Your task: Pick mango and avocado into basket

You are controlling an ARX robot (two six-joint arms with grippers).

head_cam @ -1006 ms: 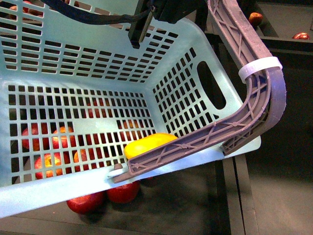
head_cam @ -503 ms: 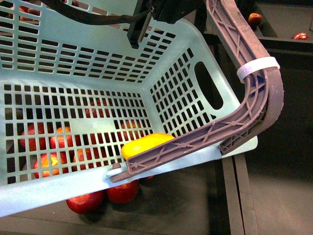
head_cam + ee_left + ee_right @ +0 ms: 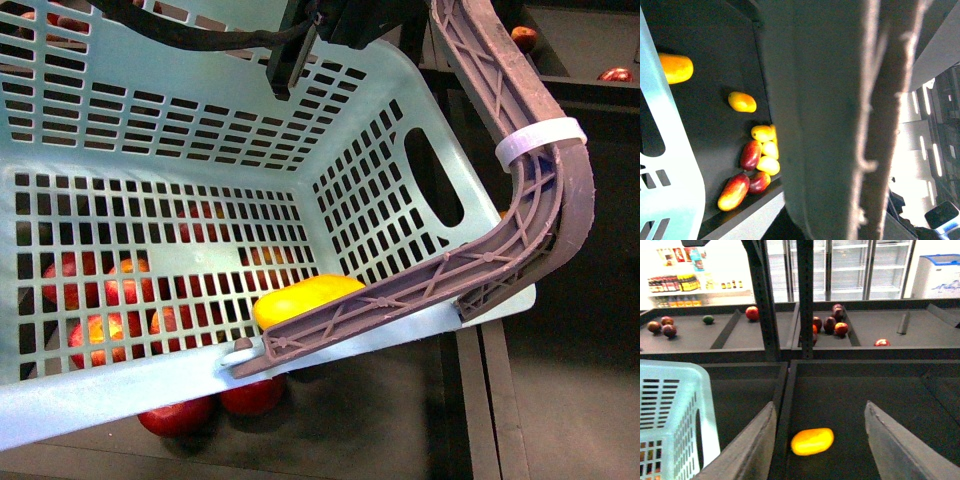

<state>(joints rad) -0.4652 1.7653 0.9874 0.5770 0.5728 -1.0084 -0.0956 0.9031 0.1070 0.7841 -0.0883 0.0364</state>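
Basket fills the front view, tilted, with its brown-grey handle swung across the right side and a white zip tie on it. Left wrist view is blocked by blurred grey and brown bars close up, so I can't tell the left gripper's state. Right gripper is spread wide and holds nothing, above a dark shelf bin beside the basket. Mango lies inside the basket, low, against the handle end. A loose yellow-orange fruit lies in the bin between the right fingers. Red apples show under the basket. A small dark green fruit sits on the far shelf, too small to identify.
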